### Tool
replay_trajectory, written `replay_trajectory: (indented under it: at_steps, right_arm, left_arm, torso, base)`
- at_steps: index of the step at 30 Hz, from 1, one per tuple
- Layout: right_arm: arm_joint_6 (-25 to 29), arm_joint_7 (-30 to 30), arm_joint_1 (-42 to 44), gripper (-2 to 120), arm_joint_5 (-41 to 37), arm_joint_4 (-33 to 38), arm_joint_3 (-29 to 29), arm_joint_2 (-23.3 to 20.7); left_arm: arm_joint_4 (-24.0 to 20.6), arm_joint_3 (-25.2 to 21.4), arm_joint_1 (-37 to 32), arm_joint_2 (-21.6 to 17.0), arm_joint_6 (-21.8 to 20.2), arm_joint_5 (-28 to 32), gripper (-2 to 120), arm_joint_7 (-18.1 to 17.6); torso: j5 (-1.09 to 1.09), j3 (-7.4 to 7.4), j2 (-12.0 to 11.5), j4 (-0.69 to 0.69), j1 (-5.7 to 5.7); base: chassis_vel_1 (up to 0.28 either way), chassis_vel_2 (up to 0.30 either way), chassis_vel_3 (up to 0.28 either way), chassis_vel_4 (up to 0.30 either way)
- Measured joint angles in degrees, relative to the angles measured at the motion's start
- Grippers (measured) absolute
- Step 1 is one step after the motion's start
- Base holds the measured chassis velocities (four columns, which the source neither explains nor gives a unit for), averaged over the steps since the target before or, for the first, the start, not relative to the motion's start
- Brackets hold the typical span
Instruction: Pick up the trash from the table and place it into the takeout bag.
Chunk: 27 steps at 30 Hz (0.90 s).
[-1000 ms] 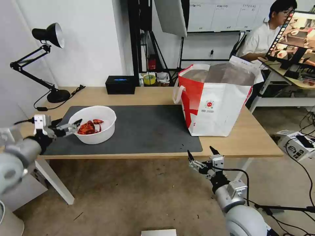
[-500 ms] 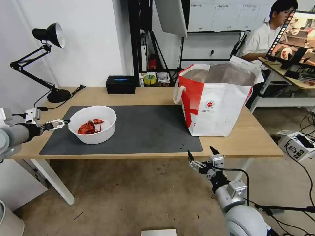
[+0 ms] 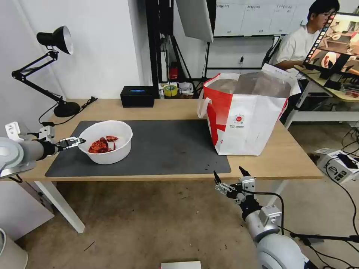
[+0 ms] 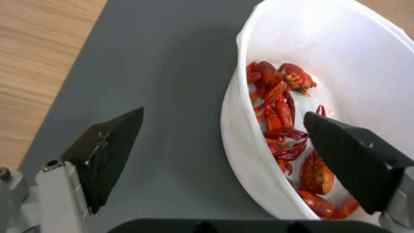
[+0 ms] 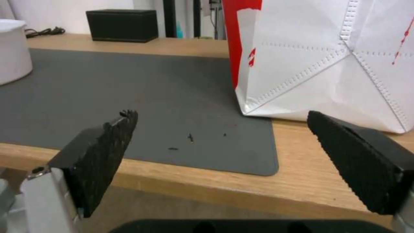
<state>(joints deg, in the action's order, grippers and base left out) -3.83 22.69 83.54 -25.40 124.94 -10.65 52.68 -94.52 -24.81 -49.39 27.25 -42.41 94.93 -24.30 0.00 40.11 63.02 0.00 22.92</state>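
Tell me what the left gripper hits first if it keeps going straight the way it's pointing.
Most likely the near rim of the white bowl: the open left gripper has one finger outside the wall and one over the red scraps.

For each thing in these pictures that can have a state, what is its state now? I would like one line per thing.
White round plastic bowl: upright on the dark grey mat, red scraps inside, not gripped.
Large red-and-white takeout bag: standing upright, top open.
Left claw: open, straddling the bowl's rim.
Right claw: open, empty, below the table edge.
Black desk lamp: unlit.
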Motion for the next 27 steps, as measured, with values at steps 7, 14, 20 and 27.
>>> replay_trajectory:
  at_steps: [7,14,20,27]
  right_arm:
    - [0.0,0.0,0.0,100,0.0,0.0,0.0,0.0]
    - [0.0,0.0,0.0,100,0.0,0.0,0.0,-0.01]
    - [0.0,0.0,0.0,100,0.0,0.0,0.0,0.0]
    - [0.0,0.0,0.0,100,0.0,0.0,0.0,0.0]
  left_arm:
    - [1.33,4.42,3.87,0.58,0.0,0.18,100,-1.81]
    - [3.0,9.78,8.55,1.89,0.13,0.11,100,-3.95]
    - [3.92,12.18,10.07,1.98,0.19,0.11,91,-6.12]
    - [3.65,12.6,9.87,1.81,0.24,0.61,69,-6.67]
  torso:
    - [0.0,0.0,0.0,0.0,0.0]
    - [0.0,0.0,0.0,-0.01,0.0]
    - [0.0,0.0,0.0,0.0,0.0]
    - [0.0,0.0,0.01,-0.01,0.0]
  base:
    - [0.0,0.0,0.0,0.0]
    - [0.0,0.0,0.0,0.0]
    - [0.0,0.0,0.0,0.0]
    - [0.0,0.0,0.0,0.0]
